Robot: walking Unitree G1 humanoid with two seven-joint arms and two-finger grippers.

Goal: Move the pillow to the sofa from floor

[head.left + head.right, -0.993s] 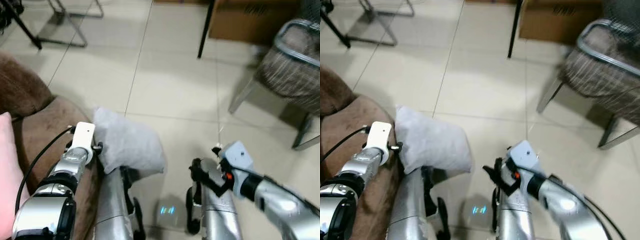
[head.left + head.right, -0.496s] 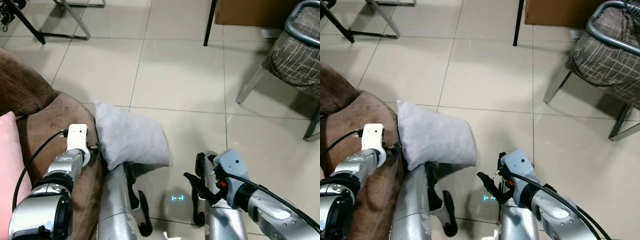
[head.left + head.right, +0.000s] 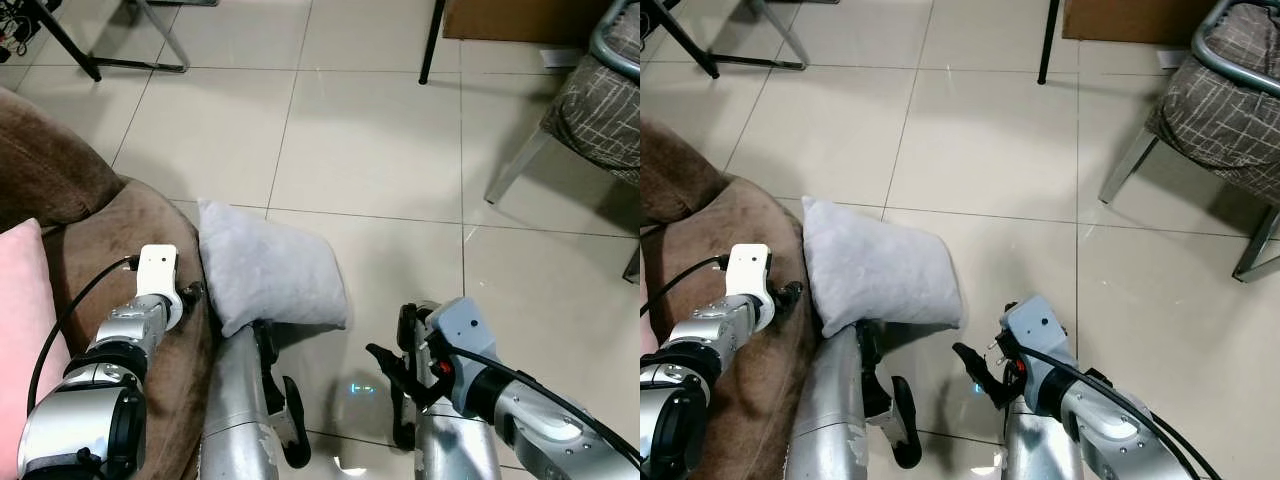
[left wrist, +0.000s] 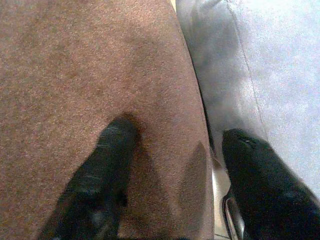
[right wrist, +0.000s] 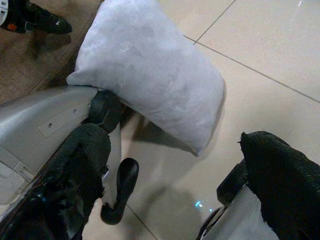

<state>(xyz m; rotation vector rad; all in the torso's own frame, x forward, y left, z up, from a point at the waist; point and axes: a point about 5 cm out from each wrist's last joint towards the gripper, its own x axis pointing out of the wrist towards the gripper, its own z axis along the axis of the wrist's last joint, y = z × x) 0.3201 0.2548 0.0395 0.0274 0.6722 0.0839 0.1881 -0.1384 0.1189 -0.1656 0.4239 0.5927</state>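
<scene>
Pillow (image 3: 268,270), grey, lies on the tiled floor (image 3: 380,160) against the brown sofa (image 3: 90,250), resting partly on the robot's left leg (image 3: 240,400); from my head view its long axis runs roughly 10 to 4 o'clock, one corner pointing toward 10. I read the left gripper (image 4: 175,150) as spread open, one finger on the sofa fabric, the other beside the pillow's edge. Right gripper (image 5: 170,180) hangs open, pillow at about 10 o'clock from it in my head view.
</scene>
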